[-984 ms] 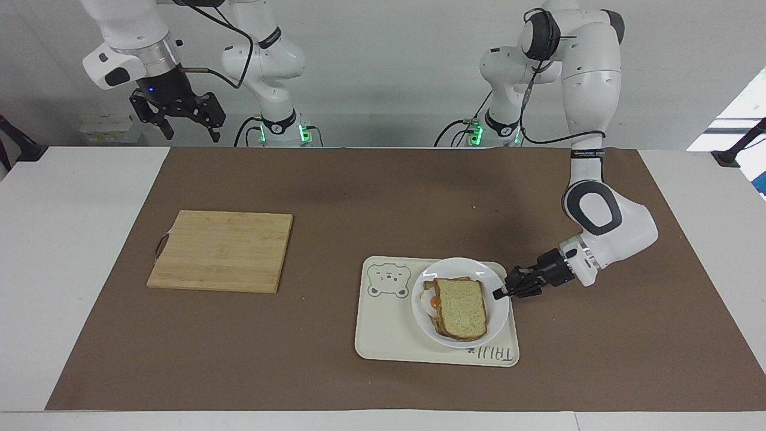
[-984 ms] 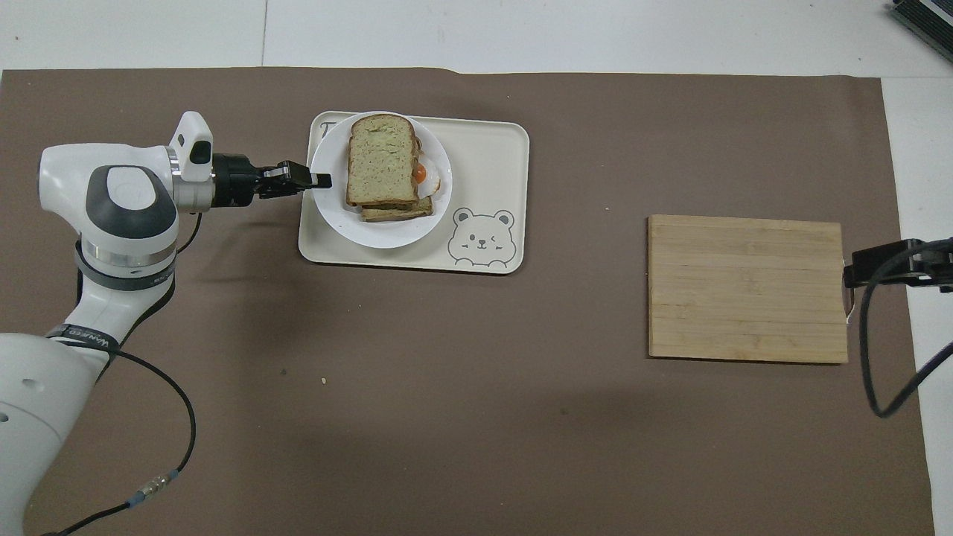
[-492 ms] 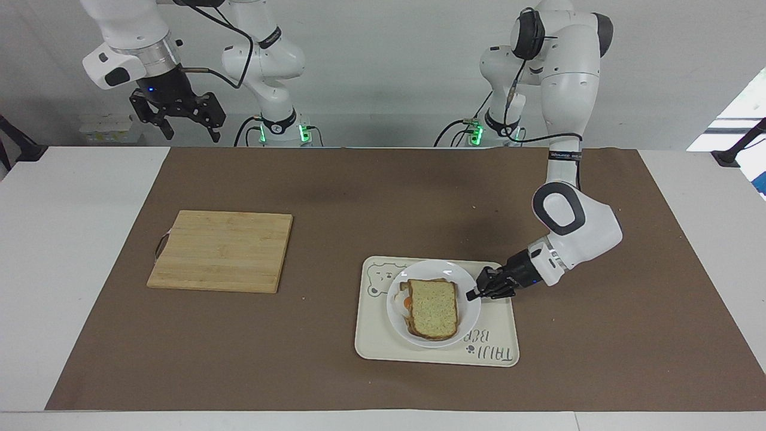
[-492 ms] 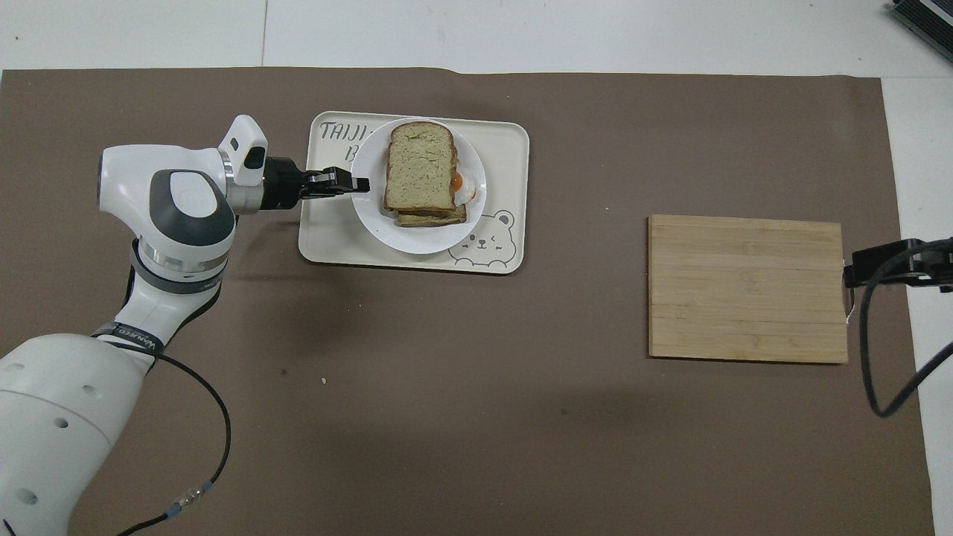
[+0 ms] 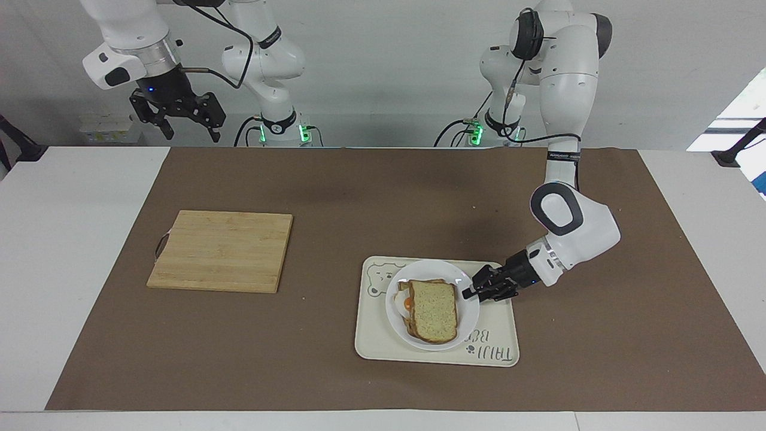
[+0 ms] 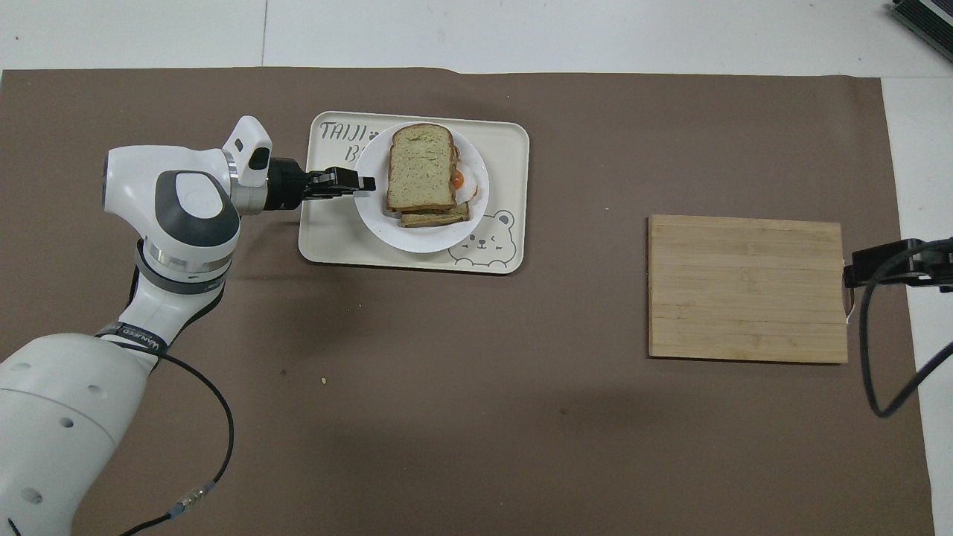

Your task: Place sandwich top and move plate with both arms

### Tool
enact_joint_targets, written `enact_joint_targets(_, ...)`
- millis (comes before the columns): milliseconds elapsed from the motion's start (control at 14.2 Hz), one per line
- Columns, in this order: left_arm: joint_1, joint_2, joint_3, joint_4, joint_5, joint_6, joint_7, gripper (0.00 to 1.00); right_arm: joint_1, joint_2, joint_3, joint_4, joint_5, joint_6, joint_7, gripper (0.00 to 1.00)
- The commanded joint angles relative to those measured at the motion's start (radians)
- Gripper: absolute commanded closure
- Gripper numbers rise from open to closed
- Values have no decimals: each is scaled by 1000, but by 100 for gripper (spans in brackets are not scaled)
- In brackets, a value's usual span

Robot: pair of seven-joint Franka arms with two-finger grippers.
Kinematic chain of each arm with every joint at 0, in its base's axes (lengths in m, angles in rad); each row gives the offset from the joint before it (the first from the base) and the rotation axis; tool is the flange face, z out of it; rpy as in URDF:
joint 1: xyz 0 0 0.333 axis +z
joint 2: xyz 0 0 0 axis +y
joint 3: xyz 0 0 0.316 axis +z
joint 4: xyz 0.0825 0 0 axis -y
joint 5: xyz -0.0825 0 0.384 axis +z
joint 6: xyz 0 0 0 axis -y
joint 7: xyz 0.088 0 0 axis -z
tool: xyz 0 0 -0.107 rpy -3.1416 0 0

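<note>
- The letters "TAIJI" are printed in dark script on the rectangular cream tray with a bear drawing (image 6: 327,238), at its end toward the left arm; a second line under them is partly covered by the plate, and only a "B" is made out.
- The word "WANFEO" or similar is seen on a black band of the left arm, but it cannot be read with certainty.
- The small round white plate (image 6: 380,227) is carried by the tray, over its middle and partly over the bear's head.
- On the plate a stacked sandwich is held: the sandwich top, a pale speckled bread slice with a brown crust (image 6: 421,167), is laid over a fried egg (image 6: 460,181) and a lower bread slice (image 6: 435,218).
- The left gripper (image 5: 468,294) is set low at the plate's rim, its fingers clamped on that rim.
- The right gripper (image 5: 182,123) is held high above the surface at the right arm's end, waiting, its fingers spread apart.
- A bare rectangular bamboo cutting board (image 5: 221,250) is laid on the brown mat (image 5: 359,197), well apart from the tray.
</note>
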State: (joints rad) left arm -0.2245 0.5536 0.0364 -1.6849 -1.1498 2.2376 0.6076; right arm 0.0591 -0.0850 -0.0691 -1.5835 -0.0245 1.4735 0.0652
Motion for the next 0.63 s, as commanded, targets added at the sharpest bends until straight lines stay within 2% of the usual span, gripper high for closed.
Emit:
enact_joint_targets(0,-7,-20,8,10,86,8,-15,0,-8,-2,0,10,18,-15,-31,0)
enact_joint_targets(211,-9,-75,16,8,217,10,-26,0,-8,-2,2,10,18,-15,-31,0)
enact_joint_targets(422,-3,-151,19,8,477,-9,-98,0,-8,-2,0,10,18,-15,-31,0)
enact_joint_targets(562,1,-213,19,8,597,-38,-178,0,-8,-2,0,10,18,-15,-31,0)
